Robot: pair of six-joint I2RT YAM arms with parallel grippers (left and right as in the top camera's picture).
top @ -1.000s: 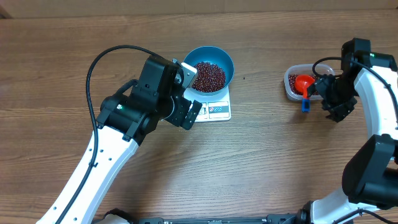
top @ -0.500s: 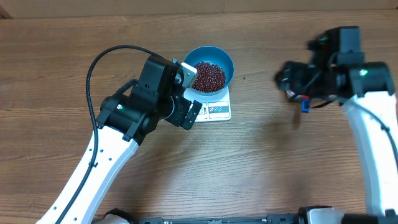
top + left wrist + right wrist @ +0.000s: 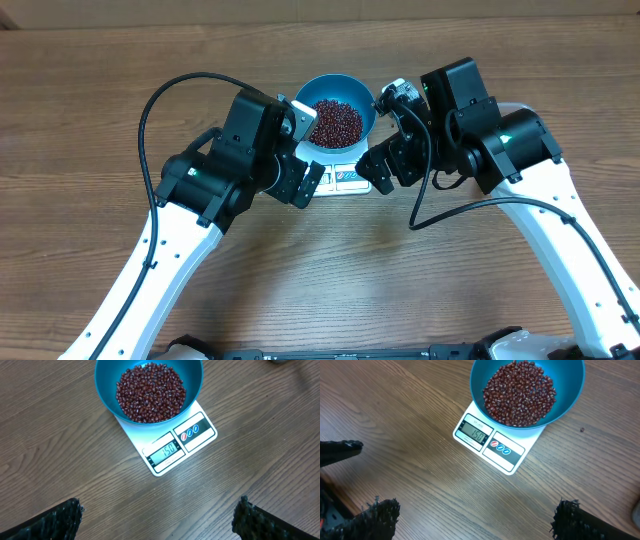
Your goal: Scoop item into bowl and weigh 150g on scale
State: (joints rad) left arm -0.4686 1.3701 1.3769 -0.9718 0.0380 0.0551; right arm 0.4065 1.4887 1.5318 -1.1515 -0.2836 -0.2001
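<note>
The blue bowl [image 3: 362, 100] stands on the white scale [image 3: 352, 178], holding a heap of red-brown beans [image 3: 335, 122]. In the left wrist view the bowl [image 3: 107, 395] and beans [image 3: 150, 392] sit at the top, and the scale [image 3: 197, 430] shows 150 on its display. My left gripper [image 3: 306, 150] hangs open just left of the scale, with nothing between its fingers [image 3: 159, 510]. My right gripper [image 3: 384, 140] hangs open just right of the bowl, also empty [image 3: 476, 510]. Its view shows the bowl [image 3: 570, 395], beans [image 3: 520, 392] and scale [image 3: 507, 452].
One stray bean [image 3: 581, 430] lies on the wooden table right of the scale. A finger [image 3: 340, 450] of the left gripper pokes into the right wrist view from the left. The left arm's black cable [image 3: 160, 100] loops over the table.
The right arm has swung left from the tub with the red scoop to beside the bowl, and its jaws opened a little wider. The left arm has not moved.
</note>
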